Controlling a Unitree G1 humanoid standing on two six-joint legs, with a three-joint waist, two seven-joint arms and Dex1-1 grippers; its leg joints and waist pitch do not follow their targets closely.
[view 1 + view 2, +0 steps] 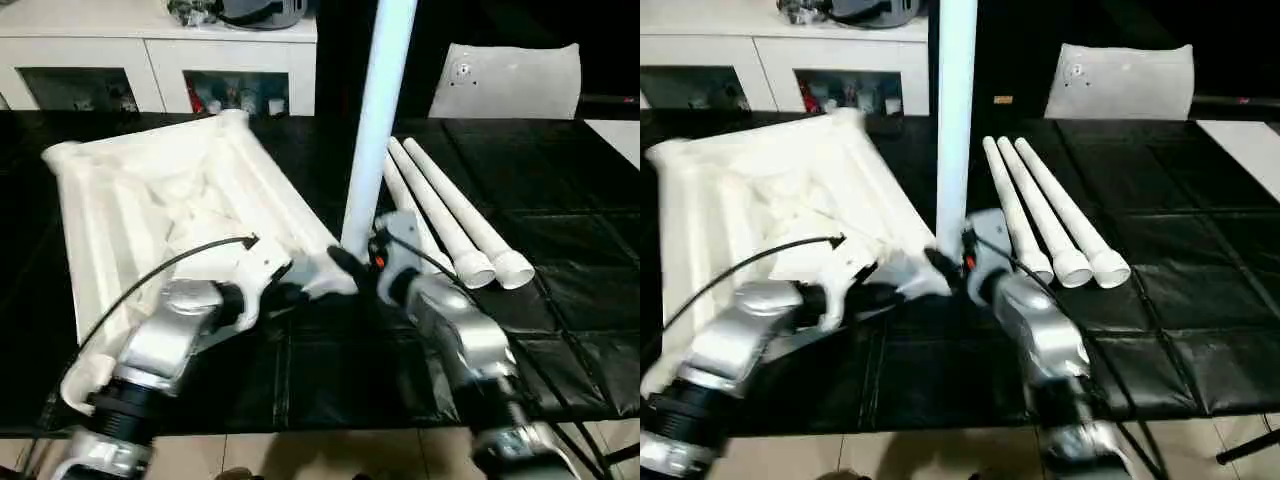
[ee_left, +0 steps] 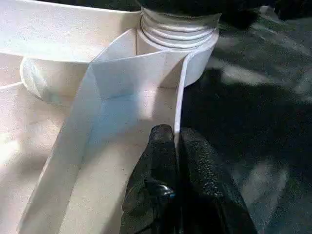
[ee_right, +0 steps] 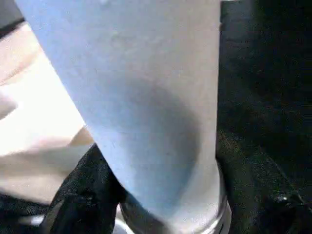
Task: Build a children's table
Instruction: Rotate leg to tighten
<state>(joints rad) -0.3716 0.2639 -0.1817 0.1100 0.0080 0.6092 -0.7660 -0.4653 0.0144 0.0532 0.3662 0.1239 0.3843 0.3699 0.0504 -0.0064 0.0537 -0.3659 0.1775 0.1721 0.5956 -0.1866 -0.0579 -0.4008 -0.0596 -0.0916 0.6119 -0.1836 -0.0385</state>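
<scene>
The children's table top (image 1: 130, 210) lies ribbed side up on the left of the black table. One white leg (image 1: 375, 120) stands upright in its near right corner socket (image 2: 180, 58), its threaded end (image 2: 178, 29) showing above the socket. My left gripper (image 2: 176, 141) is shut on the top's thin rim beside that socket. My right gripper (image 1: 352, 262) holds the foot of the upright leg (image 3: 146, 97), with a black finger (image 3: 83, 190) pressed against it. Three more legs (image 1: 450, 215) lie side by side to the right.
A white glass-door cabinet (image 1: 150, 60) stands behind the table. A flat white sheet with a round fitting (image 1: 505, 80) leans at the back right. A black cable (image 1: 150, 280) loops over my left forearm. The table's front edge runs just below my arms.
</scene>
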